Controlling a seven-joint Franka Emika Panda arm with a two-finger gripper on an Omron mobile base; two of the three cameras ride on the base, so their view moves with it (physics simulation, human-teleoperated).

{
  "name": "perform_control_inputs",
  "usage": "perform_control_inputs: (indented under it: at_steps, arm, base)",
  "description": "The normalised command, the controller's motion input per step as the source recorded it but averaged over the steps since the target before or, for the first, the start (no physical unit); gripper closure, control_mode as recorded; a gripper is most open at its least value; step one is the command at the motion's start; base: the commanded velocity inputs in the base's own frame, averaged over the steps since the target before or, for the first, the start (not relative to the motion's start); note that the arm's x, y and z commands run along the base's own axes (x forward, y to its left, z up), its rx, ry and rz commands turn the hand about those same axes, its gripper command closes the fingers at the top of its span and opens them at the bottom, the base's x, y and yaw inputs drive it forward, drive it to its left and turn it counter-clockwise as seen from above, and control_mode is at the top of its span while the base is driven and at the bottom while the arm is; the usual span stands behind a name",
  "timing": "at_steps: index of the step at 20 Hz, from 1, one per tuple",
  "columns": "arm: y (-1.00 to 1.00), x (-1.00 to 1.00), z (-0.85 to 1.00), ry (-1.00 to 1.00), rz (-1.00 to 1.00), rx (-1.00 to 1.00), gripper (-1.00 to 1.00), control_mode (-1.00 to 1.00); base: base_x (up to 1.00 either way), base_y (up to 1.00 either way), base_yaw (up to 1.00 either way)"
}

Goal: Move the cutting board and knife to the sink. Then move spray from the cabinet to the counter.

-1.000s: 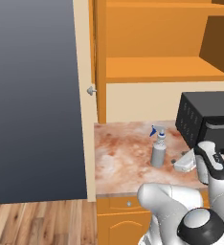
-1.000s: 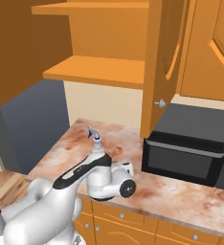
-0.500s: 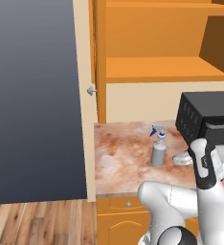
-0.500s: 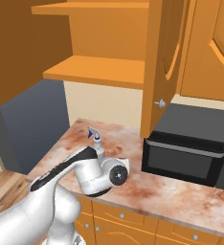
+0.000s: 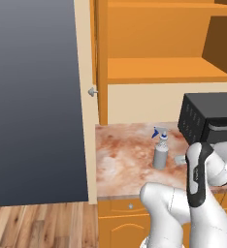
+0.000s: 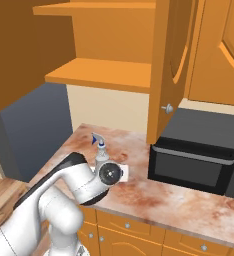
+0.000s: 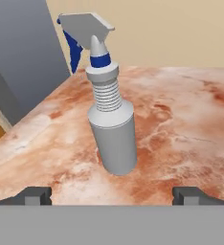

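Left base view: the marbled counter (image 5: pixel 125 155) is running beneath the open orange cabinet (image 5: pixel 159 70), with a black microwave (image 5: pixel 210 118) sitting at its right end. The spray (image 5: pixel 160 151) is standing upright on the counter. The gripper (image 7: pixel 113 195) is resting released, fingertips (image 7: pixel 35 195) spread wide, the spray standing just ahead, untouched.

Hidden and cut off
The arm covered part of a small white object; the microwave (image 5: pixel 210 117) ran past the right edge, perhaps half unseen.
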Motion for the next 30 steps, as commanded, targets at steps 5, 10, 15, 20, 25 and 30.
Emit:
perform_control_inputs:
  at_steps: [5, 10, 15, 20, 25, 30]
  arm:
    - [0.04, -0.25, 0.25, 0.13, -0.13, 0.0, -1.0, -1.0]
    - [0.09, -0.27, 0.23, 0.05, -0.14, 0.0, -1.0, -1.0]
    - [0.07, -0.18, 0.25, 0.03, -0.14, 0.0, -1.0, -1.0]
    - [0.09, -0.18, 0.24, 0.03, -0.13, -0.01, -1.0, -1.0]
    - [0.16, -0.22, 0.19, 0.01, -0.05, -0.02, -1.0, -1.0]
    - [0.16, -0.28, 0.16, 0.01, 0.0, -0.04, -1.0, -1.0]
  base:
    - [0.0, 0.0, 0.0]
    - [0.0, 0.0, 0.0]
    - [0.0, 0.0, 0.0]
    - [0.0, 0.0, 0.0]
    - [0.0, 0.0, 0.0]
    - [0.0, 0.0, 0.0]
